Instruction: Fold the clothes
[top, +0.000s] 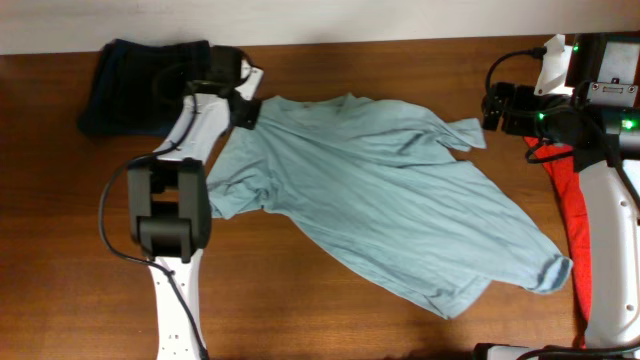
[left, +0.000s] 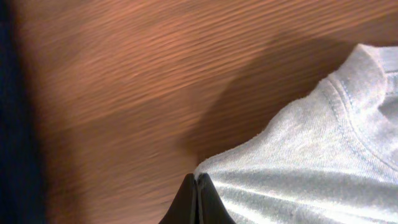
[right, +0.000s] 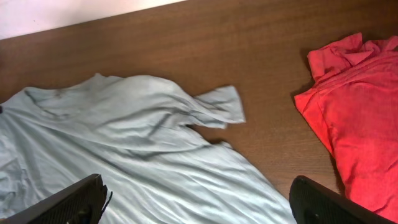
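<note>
Teal shirt (top: 370, 190) is sitting pinched in my closed left gripper (left: 196, 186); my right gripper (right: 196, 193) is hovering wide open, empty.

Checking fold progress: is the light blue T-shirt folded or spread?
Spread: the light blue T-shirt lies open, wrinkled, on the table.

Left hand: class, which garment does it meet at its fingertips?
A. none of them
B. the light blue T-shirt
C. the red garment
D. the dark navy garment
B: in the left wrist view the left hand has its fingertips shut at the edge of the light blue T-shirt near the collar, while the dark navy garment and the red garment lie apart from it.
</note>
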